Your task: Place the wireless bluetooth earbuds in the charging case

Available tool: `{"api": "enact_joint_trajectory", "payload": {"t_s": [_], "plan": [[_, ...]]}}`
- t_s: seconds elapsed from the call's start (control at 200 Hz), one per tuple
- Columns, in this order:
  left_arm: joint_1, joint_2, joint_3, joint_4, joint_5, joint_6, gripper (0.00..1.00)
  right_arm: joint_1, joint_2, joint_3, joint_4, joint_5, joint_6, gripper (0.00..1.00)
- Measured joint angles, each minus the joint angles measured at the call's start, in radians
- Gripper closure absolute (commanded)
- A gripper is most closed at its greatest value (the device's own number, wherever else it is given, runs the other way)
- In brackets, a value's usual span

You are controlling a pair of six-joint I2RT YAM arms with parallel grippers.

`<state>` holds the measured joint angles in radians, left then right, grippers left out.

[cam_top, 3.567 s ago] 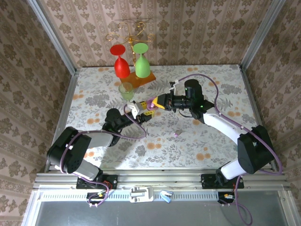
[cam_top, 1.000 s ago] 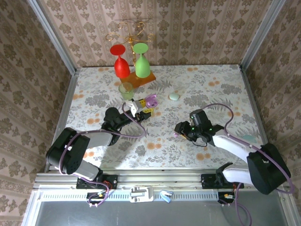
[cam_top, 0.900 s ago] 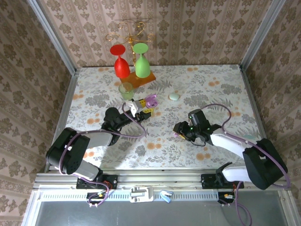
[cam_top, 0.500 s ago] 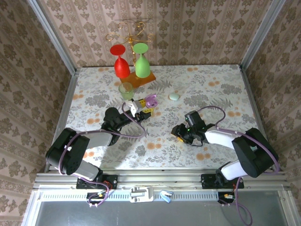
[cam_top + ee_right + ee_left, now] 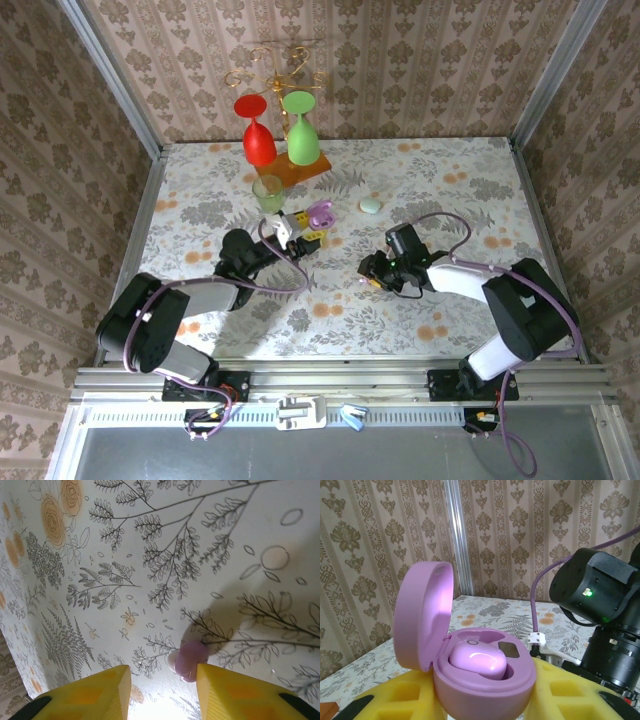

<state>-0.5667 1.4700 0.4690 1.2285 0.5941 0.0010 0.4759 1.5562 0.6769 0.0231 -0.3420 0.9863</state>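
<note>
My left gripper [image 5: 485,700] is shut on the open lilac charging case [image 5: 480,680], its yellow pads [image 5: 570,695] on either side. The lid stands up, and one lilac earbud [image 5: 477,660] sits in the case. In the top view the case [image 5: 320,213] is held above the table's middle left. A second lilac earbud [image 5: 189,660] lies on the floral tabletop. My right gripper [image 5: 162,676] hangs low over it with a gap between its yellow fingers. This earbud lies just past the right fingertip [image 5: 215,680], close against it. In the top view the right gripper [image 5: 367,276] is at mid-table.
A mint oval case [image 5: 371,205] lies on the table beyond the right gripper. A red wine glass [image 5: 259,140], a green one [image 5: 302,135] and a small green cup [image 5: 268,192] stand at the back left. Walls close in three sides.
The right gripper has slid left and slightly away along the table onto the loose earbud, and its jaws have narrowed. The left gripper and the case have stayed still.
</note>
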Motion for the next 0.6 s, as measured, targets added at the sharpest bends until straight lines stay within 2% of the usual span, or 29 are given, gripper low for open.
{"api": "enact_joint_trajectory", "payload": {"t_s": [0.6], "plan": [[0.003, -0.011, -0.011, -0.001, 0.000, 0.000, 0.74, 0.000, 0.000, 0.013, -0.027, 0.031, -0.072, 0.74]]}}
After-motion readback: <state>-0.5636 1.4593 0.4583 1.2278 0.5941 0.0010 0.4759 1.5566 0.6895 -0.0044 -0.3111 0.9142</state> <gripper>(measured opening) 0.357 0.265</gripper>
